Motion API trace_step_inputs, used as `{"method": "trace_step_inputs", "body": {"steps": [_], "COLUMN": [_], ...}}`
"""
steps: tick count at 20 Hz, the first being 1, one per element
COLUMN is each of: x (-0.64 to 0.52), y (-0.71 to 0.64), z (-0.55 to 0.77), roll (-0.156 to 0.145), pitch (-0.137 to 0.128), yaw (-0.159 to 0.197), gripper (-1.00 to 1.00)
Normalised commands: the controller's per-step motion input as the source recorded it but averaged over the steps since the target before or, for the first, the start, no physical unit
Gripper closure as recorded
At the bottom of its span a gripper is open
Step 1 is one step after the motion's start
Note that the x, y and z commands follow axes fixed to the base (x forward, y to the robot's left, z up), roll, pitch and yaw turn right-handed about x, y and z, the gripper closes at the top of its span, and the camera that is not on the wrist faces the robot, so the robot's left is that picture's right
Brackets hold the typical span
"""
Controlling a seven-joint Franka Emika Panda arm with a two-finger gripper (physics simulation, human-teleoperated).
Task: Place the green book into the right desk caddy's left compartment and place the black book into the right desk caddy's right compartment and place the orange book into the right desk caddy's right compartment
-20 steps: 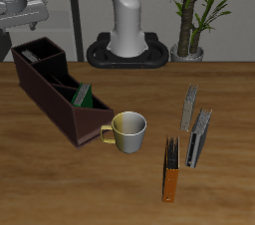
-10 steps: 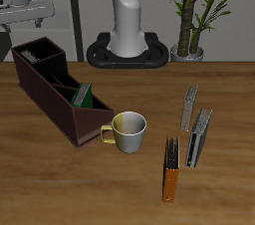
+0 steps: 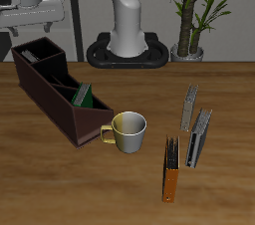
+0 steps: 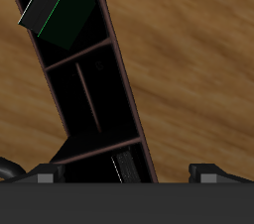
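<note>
Dark green cover with white page edges: green book point(image 3: 84, 96) standing tilted inside the right desk caddy point(image 3: 60, 110), in the left compartment point(image 3: 80, 98) bounded by the slanted divider, near the end closest to the mug point(image 3: 127, 131); same green book point(image 4: 62, 8) seen from the wrist camera, leaning against the caddy's inner wall. Black book point(image 3: 36, 56) lodged in the right compartment point(image 3: 40, 60) at the caddy's far end, pale page edges just showing above the rim. Orange book point(image 3: 171, 183) upright on the wooden table point(image 3: 110, 194) near the front edge, well apart from the caddy. Two slim grey books point(image 3: 193, 124) standing a little farther back, just beside each other. Gripper point(image 3: 30, 28) hanging above the caddy's far end, clear of the rim, holding nothing and touching nothing; jaws parted, with only the dark fingertips point(image 4: 203, 171) showing at the edge of the wrist picture and the caddy's dividers visible between them. Potted plant point(image 3: 195, 10) at the back of the table beside the robot's base.
</note>
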Motion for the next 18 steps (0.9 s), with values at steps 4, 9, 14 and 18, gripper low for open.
{"method": "trace_step_inputs", "body": {"steps": [4,9,14,18], "x": [0.58,0.27,0.49,0.34], "y": [0.37,0.14,0.27,0.29], "z": [-0.04,-0.02,0.04,0.09], "roll": [0.019,0.007,0.038,0.021], "pitch": [-0.018,-0.013,-0.048,-0.029], "yaw": [-0.015,-0.014,-0.021,-0.042], "gripper": [-1.0,-1.0,-1.0,-1.0]}}
